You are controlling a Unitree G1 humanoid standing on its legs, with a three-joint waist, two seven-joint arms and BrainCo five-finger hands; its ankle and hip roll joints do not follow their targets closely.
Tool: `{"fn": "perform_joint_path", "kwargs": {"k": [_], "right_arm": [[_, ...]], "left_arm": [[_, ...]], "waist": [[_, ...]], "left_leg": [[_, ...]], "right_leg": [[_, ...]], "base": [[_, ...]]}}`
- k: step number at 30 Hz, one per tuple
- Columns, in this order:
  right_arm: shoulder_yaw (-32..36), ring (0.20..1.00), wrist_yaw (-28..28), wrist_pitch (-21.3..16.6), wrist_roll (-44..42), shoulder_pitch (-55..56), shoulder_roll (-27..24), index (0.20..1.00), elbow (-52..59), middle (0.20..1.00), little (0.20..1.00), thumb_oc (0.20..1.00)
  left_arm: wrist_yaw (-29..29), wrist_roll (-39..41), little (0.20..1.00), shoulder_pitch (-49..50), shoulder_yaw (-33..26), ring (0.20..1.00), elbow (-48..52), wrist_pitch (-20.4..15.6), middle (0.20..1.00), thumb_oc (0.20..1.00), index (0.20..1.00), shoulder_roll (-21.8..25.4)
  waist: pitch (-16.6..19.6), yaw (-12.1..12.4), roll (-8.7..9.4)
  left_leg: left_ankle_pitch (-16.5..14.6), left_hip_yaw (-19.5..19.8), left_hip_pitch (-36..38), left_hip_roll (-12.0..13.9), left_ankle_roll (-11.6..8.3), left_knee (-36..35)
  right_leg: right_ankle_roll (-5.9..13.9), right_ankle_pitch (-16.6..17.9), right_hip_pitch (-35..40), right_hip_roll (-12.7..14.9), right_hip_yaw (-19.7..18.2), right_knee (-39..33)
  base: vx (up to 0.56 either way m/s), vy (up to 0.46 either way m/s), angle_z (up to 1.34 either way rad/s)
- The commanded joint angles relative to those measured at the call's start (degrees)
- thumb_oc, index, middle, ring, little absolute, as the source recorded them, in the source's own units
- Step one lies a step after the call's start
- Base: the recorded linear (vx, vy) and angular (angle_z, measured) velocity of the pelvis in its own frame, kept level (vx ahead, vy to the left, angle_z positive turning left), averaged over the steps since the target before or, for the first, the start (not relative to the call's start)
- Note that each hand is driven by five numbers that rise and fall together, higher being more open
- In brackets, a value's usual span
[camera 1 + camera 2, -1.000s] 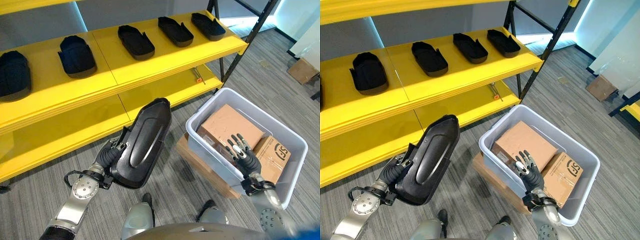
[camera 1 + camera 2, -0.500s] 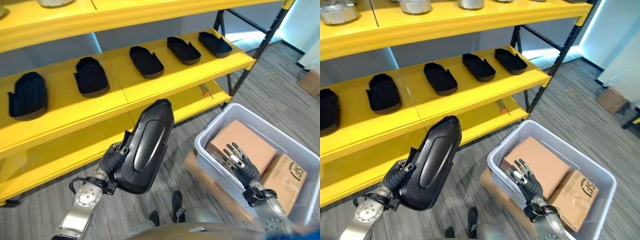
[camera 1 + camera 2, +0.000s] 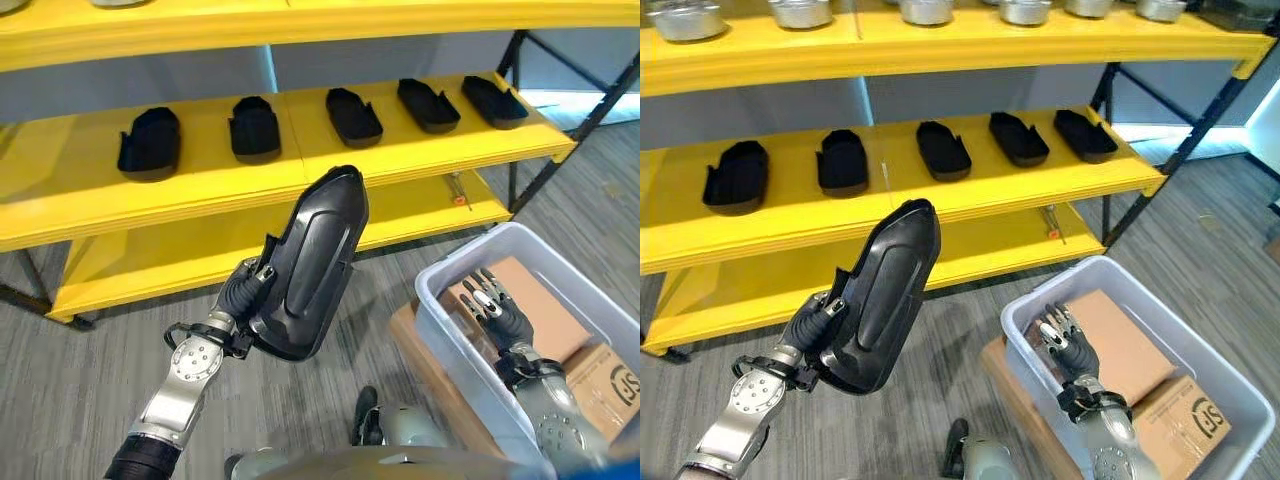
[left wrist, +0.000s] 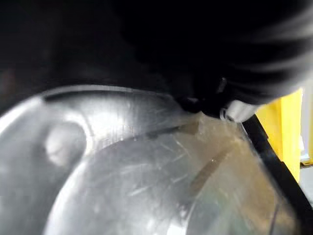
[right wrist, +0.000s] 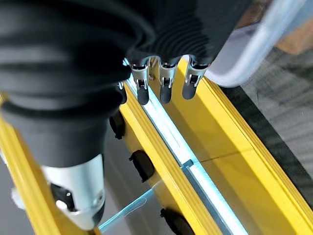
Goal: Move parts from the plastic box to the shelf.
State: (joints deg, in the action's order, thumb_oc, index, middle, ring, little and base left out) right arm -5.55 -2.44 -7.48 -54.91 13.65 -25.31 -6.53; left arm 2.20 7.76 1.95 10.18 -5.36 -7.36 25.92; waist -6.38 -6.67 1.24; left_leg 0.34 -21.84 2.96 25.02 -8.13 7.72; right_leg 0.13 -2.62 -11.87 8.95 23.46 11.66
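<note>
Left eye view: the whole scene has shifted since a second ago, so the camera has moved; the yellow shelf (image 3: 300, 165) now spans the width, and its row of five black parts sits nearer the middle. The left hand (image 3: 243, 292) grips the lower edge of a long black part (image 3: 312, 262) and holds it up, tilted, in front of the shelf's lower tiers, higher against the shelf than before. Its fingers curl round the part's rim, mostly hidden behind it. The right hand (image 3: 497, 304) hovers with straight, spread fingers over the grey plastic box (image 3: 455, 330), above a brown cardboard box (image 3: 545, 310) inside. The plastic box is cut off at the right edge.

Right eye view: the same scene, with metal bowls (image 3: 802, 12) along the top tier, cut off at the top edge. A second cardboard box (image 3: 1185, 425) lies at the near right corner of the plastic box.

Left wrist view: a dark blur over a shiny grey curved surface, hard to make out, beside a strip of yellow.

Right wrist view: the right hand's straight fingers (image 5: 164, 81) point at the yellow shelf, holding nothing.
</note>
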Motion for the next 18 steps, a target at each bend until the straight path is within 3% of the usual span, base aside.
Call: {"fn": "perform_joint_path", "kwargs": {"k": [1,2,3,4,6,10,15,16,17,18], "right_arm": [[-0.02,1.000,-0.22,-4.34,0.18,0.55,-0.75,1.000,4.37,1.000,1.000,1.000],[0.12,1.000,-0.19,-4.45,0.37,0.52,-0.60,1.000,4.56,1.000,1.000,1.000],[-0.11,1.000,-0.47,-4.28,1.23,-0.36,-0.18,1.000,4.60,1.000,1.000,1.000],[-0.11,1.000,-0.47,-4.28,1.24,-0.38,-0.14,1.000,4.59,1.000,1.000,1.000],[-0.69,1.000,-0.53,-4.17,1.52,-0.86,0.65,1.000,4.53,1.000,1.000,1.000],[-2.02,1.000,-0.23,-4.01,1.65,-2.14,2.83,1.000,4.32,1.000,1.000,1.000],[-3.53,1.000,-0.21,-3.26,2.51,-2.02,4.79,1.000,3.91,1.000,1.000,1.000],[-3.66,1.000,-0.29,-3.14,2.56,-1.29,5.35,1.000,3.76,1.000,1.000,1.000],[-3.66,1.000,-0.29,-3.14,2.56,-1.29,5.36,1.000,3.77,1.000,1.000,1.000],[-4.09,1.000,-0.41,-3.12,2.26,-1.37,5.68,1.000,3.64,1.000,1.000,1.000]], "left_arm": [[1.35,1.66,0.200,1.40,-3.76,0.200,7.81,-4.57,0.200,0.200,0.200,4.26],[1.27,1.61,0.200,1.11,-3.45,0.200,7.90,-4.69,0.200,0.200,0.200,4.36],[1.16,1.22,0.200,0.24,-3.12,0.200,7.49,-5.02,0.200,0.200,0.200,5.15],[1.16,1.22,0.200,0.22,-3.12,0.200,7.46,-5.04,0.200,0.200,0.200,5.18],[1.52,0.75,0.200,-0.56,-2.86,0.200,7.42,-5.20,0.200,0.200,0.200,5.92],[2.37,-0.23,0.200,-1.76,-2.54,0.200,6.93,-5.40,0.200,0.200,0.200,7.18],[2.64,-1.68,0.200,-1.90,-2.41,0.200,6.84,-5.06,0.200,0.200,0.200,7.59],[2.65,-2.22,0.200,-1.68,-2.17,0.200,6.86,-4.99,0.200,0.200,0.200,7.59],[2.66,-2.22,0.200,-1.68,-2.17,0.200,6.86,-4.99,0.200,0.200,0.200,7.60],[2.85,-2.52,0.200,-1.64,-2.17,0.200,6.64,-4.55,0.200,0.200,0.200,7.52]], "waist": [[3.37,-0.31,0.58],[3.23,-0.05,0.60],[2.50,0.62,1.10],[2.45,0.67,1.21],[2.26,1.23,2.04],[2.32,2.00,2.76],[1.81,1.79,3.27],[1.33,1.68,3.07],[1.36,1.71,3.12],[0.27,1.39,2.32]], "left_leg": [[9.36,3.00,3.25,-3.19,-2.03,-9.65],[8.73,3.39,3.09,-4.05,-1.99,-9.25],[6.19,3.84,2.88,-6.38,-1.00,-8.59],[6.16,3.78,2.95,-6.51,-0.93,-8.58],[3.67,3.57,3.70,-9.18,0.26,-9.85],[0.79,4.84,4.75,-15.15,3.45,-12.60],[-3.34,6.35,5.11,-21.50,7.60,-12.72],[-4.01,6.81,5.36,-22.94,8.57,-12.72],[-4.01,6.78,5.33,-23.01,8.60,-12.72],[-4.21,6.60,5.38,-23.22,9.65,-12.72]], "right_leg": [[8.65,10.00,11.11,2.27,-3.73,-14.57],[8.89,10.27,11.44,2.88,-3.97,-14.49],[9.95,11.19,11.99,5.01,-4.72,-13.79],[10.02,11.21,12.01,5.14,-4.79,-13.78],[11.51,12.59,12.04,7.62,-5.24,-12.69],[14.08,18.87,11.58,12.98,-5.63,-9.03],[14.66,27.08,8.97,18.44,-7.65,-2.44],[14.87,30.23,8.06,19.59,-7.70,0.59],[14.87,30.19,7.93,19.66,-7.79,0.71],[14.62,28.42,5.21,18.96,-7.01,6.18]], "base": [[0.09,0.179,1.11],[0.08,0.296,0.95],[0.08,0.298,1.12],[0.06,0.293,0.37],[0.04,0.274,0.25],[0.06,0.327,0.04],[0.08,0.364,0.08],[0.10,0.322,0.19],[0.09,0.455,0.29],[0.03,0.295,0.38]]}}
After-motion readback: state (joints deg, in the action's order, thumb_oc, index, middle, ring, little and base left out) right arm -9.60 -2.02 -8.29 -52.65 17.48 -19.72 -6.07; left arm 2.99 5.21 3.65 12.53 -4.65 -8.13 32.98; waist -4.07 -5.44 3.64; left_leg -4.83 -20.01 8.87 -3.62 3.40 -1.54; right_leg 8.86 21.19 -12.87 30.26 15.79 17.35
